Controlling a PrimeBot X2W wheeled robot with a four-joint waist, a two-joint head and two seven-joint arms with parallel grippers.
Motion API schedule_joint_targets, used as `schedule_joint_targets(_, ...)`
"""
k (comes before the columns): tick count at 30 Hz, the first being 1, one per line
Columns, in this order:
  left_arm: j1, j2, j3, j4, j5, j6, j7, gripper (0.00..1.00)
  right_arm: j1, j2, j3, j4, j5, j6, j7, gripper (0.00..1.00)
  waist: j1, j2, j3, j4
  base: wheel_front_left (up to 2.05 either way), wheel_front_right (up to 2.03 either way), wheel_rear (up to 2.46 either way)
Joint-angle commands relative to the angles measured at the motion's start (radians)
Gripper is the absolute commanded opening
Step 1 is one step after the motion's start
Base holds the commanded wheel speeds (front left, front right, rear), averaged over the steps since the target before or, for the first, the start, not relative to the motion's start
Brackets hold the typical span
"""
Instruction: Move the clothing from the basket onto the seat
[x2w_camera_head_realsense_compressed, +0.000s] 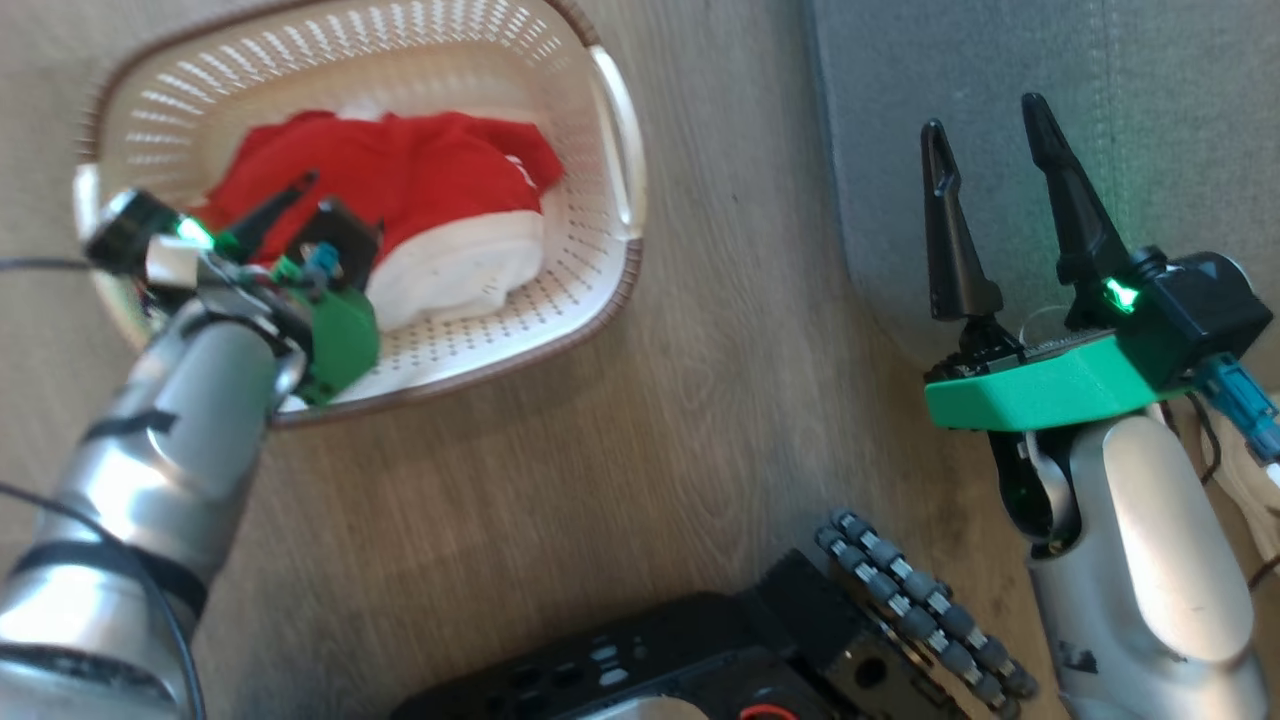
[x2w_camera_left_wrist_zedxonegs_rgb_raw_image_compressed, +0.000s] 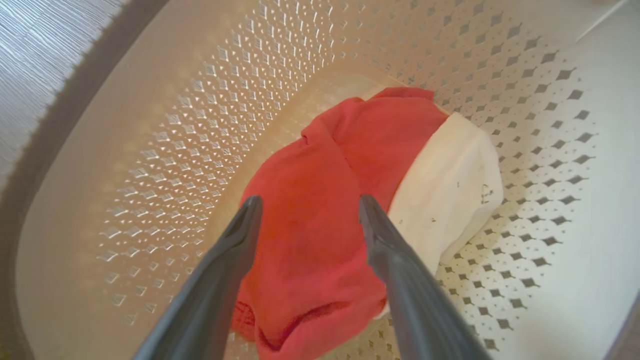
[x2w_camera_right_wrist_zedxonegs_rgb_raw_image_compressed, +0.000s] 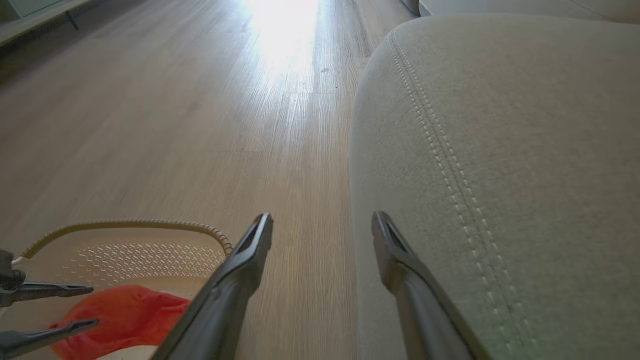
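Clothing (x2w_camera_left_wrist_zedxonegs_rgb_raw_image_compressed: 350, 130) in basket (x2w_camera_left_wrist_zedxonegs_rgb_raw_image_compressed: 200, 125): likely soft, light, limp (white band at 3 o'clock); pinch bunched red middle. Left claw (x2w_camera_left_wrist_zedxonegs_rgb_raw_image_compressed: 310, 200) spread above; right claw (x2w_camera_head_realsense_compressed: 985, 115) spread.

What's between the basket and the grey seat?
Just bare wooden floor lies between the basket and the seat; the head view shows it.

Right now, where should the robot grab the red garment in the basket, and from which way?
Probably the bunched red hump of the red garment, from straight above: the basket blocks the sides, and the open left pincer points down at it.
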Motion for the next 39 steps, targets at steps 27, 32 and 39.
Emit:
schedule_joint_targets(27,-0.223,0.031,-0.114,0.287,0.059,-0.057,0.237,0.0,0.05,0.004,0.069,-0.059,0.081,0.007,-0.009,1.0,-0.0004,0.0001,0.105,-0.121,0.0,0.0,0.0)
schedule_joint_targets(32,-0.221,0.037,-0.121,0.288,0.036,-0.066,0.244,0.0,0.042,0.004,0.069,-0.062,0.075,0.007,-0.009,1.0,-0.0004,0.0001,0.103,-0.12,0.0,0.0,0.0)
schedule_joint_targets(39,-0.222,0.037,-0.106,0.289,-0.002,-0.053,0.185,0.0,0.018,0.004,0.087,-0.058,0.065,0.007,-0.009,1.0,-0.0004,0.0001,0.08,-0.115,0.0,0.0,0.0)
